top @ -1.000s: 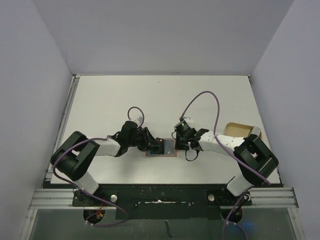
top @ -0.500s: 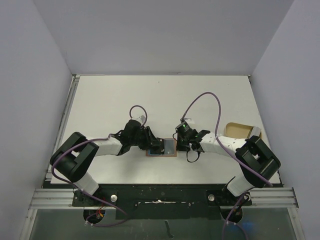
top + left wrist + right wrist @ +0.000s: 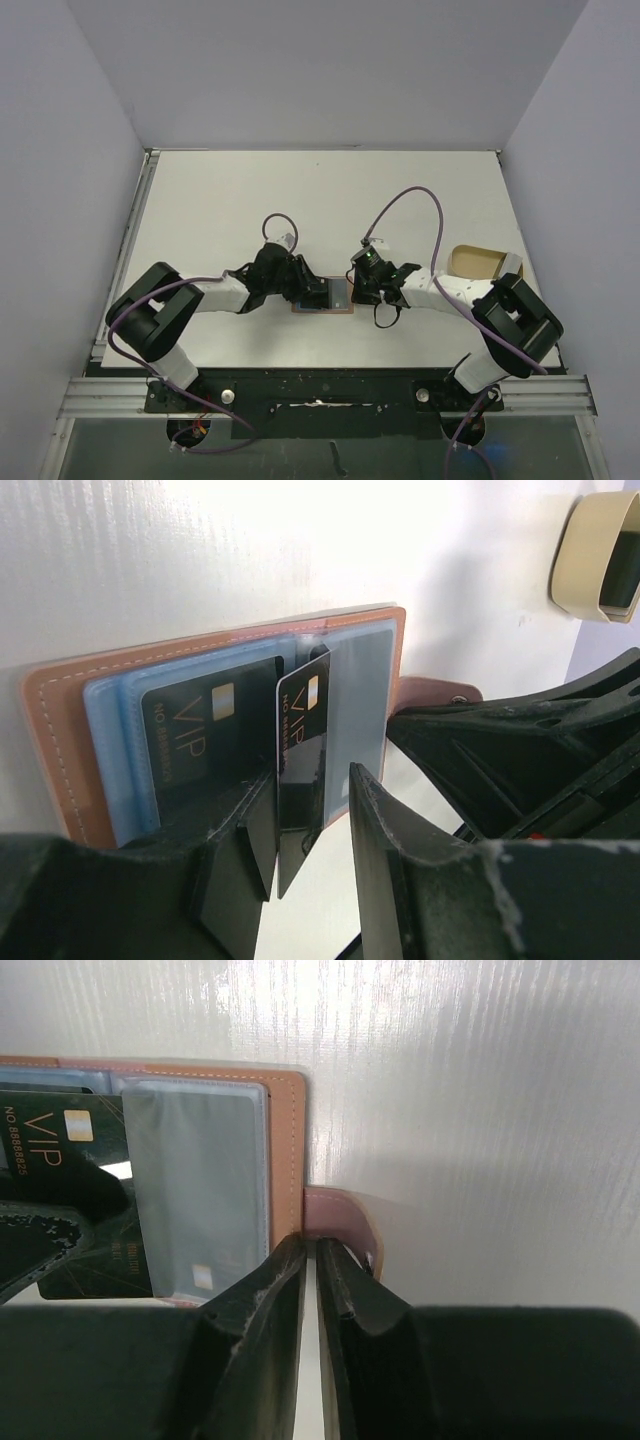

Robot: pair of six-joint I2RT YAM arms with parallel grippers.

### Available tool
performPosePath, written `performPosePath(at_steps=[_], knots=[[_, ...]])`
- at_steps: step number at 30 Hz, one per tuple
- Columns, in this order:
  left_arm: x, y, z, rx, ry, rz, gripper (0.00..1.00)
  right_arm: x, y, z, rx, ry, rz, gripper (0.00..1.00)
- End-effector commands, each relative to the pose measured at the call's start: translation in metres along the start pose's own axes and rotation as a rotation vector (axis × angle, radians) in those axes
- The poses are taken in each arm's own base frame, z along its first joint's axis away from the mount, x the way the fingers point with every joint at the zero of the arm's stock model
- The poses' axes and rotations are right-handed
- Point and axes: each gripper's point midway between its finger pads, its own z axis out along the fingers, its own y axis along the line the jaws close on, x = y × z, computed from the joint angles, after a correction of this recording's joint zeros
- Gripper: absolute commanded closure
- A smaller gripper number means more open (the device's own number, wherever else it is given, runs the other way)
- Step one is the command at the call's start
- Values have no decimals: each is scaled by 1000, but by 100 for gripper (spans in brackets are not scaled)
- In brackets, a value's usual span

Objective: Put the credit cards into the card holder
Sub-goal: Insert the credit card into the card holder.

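Note:
The card holder (image 3: 347, 307) lies open on the table between both grippers. In the left wrist view one dark credit card (image 3: 210, 730) marked VIP sits in its left pocket (image 3: 105, 740). A second credit card (image 3: 303, 730) stands on edge, tilted, its far end at the clear right pocket (image 3: 365, 710). My left gripper (image 3: 310, 780) is open around this card, which leans on the left finger, with a gap to the right finger. My right gripper (image 3: 312, 1245) is shut, its tips pressing where the card holder's right edge (image 3: 287, 1140) meets the snap tab (image 3: 345, 1222).
A tan tray (image 3: 475, 262) stands at the table's right edge, behind the right arm. The two grippers almost meet over the card holder, and the right gripper's black body (image 3: 520, 750) fills the right side of the left wrist view.
Both arms have crept slightly to the right. The right gripper's jaws have narrowed a little. The card holder has not shifted.

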Motion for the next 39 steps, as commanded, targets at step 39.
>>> performPosePath(at_steps=[39], knots=[[2,-21,6,-32,-21,44,61,-1,6,-8,-44,-44,13,89]])
